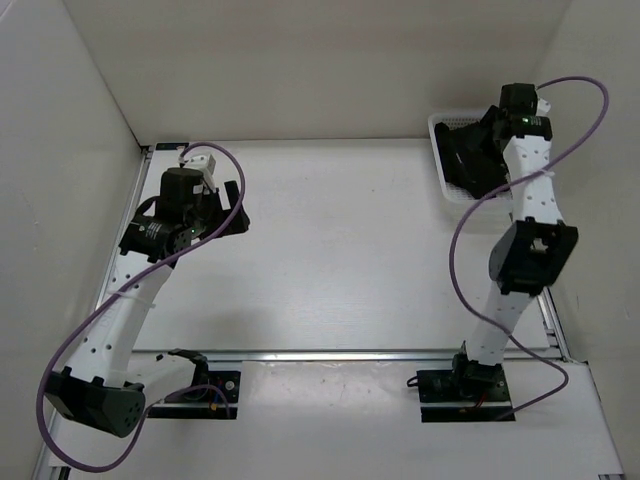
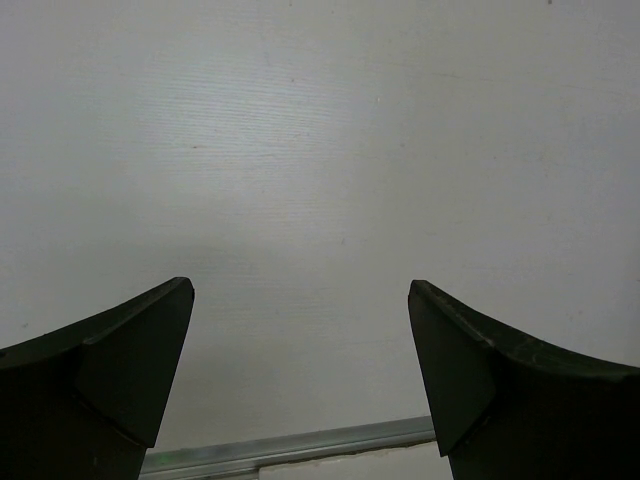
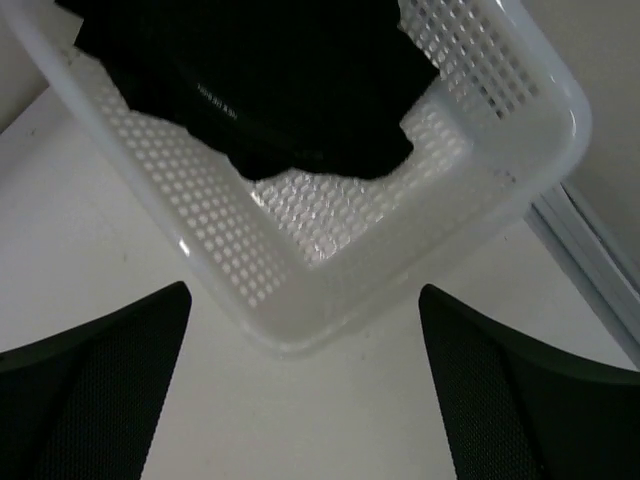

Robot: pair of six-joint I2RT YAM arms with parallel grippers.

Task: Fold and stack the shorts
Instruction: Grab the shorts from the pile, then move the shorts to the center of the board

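a: the left gripper [image 2: 300, 300] first. how do its jaws stand?
b: spread wide, gripping nothing. in the left wrist view its two dark fingers sit at the lower corners. the white table [image 2: 320, 150] shows in the gap, with a metal rail [image 2: 300, 445] along the bottom edge.
a: and the right gripper [image 3: 305, 300]?
b: released too, jaws well apart. it hangs above one corner of the white mesh basket [image 3: 200, 235]. i cannot tell whether it touches the rim.
a: where are the shorts [image 3: 270, 80]?
b: inside that basket, a bunched black heap filling the upper part of the right wrist frame. a faint lighter line curves across the fabric. the mesh floor shows at the corner nearest the fingers.
a: and from the top camera?
b: the basket sits at the upper right of the frame, by the far right corner of the table, with the right arm reaching over it. the left arm is at the left side, well apart from the basket, its gripper over the tabletop.
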